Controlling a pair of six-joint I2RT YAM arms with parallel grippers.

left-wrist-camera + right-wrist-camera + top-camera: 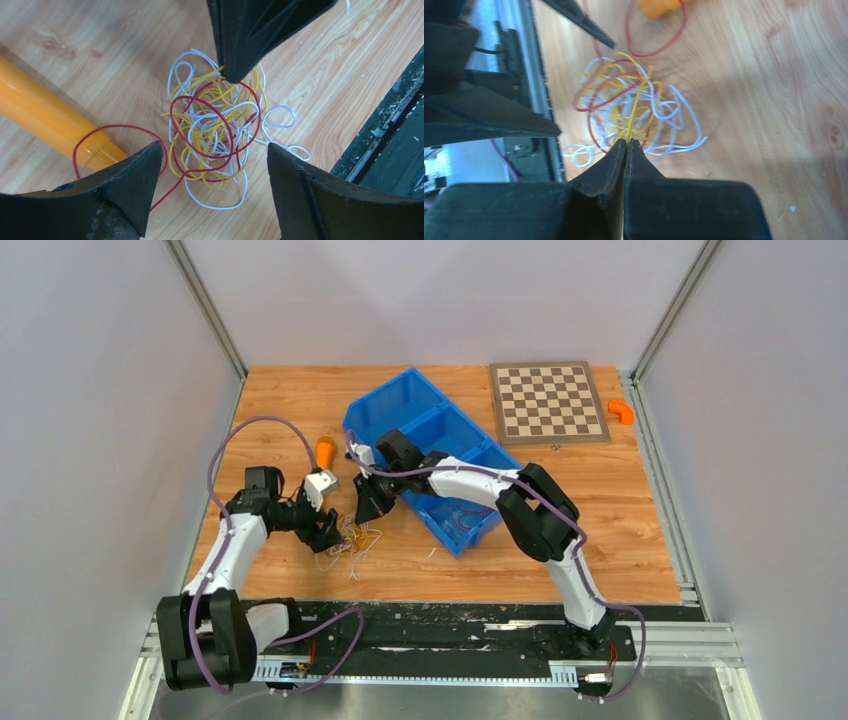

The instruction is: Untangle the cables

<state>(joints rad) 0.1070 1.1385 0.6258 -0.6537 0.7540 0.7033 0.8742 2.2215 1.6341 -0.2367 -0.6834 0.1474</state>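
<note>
The cables (355, 538) lie as a small tangle of white, yellow and red wires on the wooden table, in front of the blue bin. My left gripper (215, 145) stands open, its fingers (135, 185) on either side of the near part of the tangle (215, 135), not touching it. A red loop runs out past the left finger. My right gripper (628, 141) is shut on a taut yellow strand (639, 97) at the edge of the tangle (624, 107). In the left wrist view its closed tips (235, 70) come down onto the far side of the tangle.
A blue divided bin (400, 400) sits behind the grippers. An orange cylindrical object (325, 451) lies left of it, close to the tangle (45, 120). A chessboard (548, 402) and a small orange piece (621, 411) lie at the back right. The black base rail (450, 625) borders the near edge.
</note>
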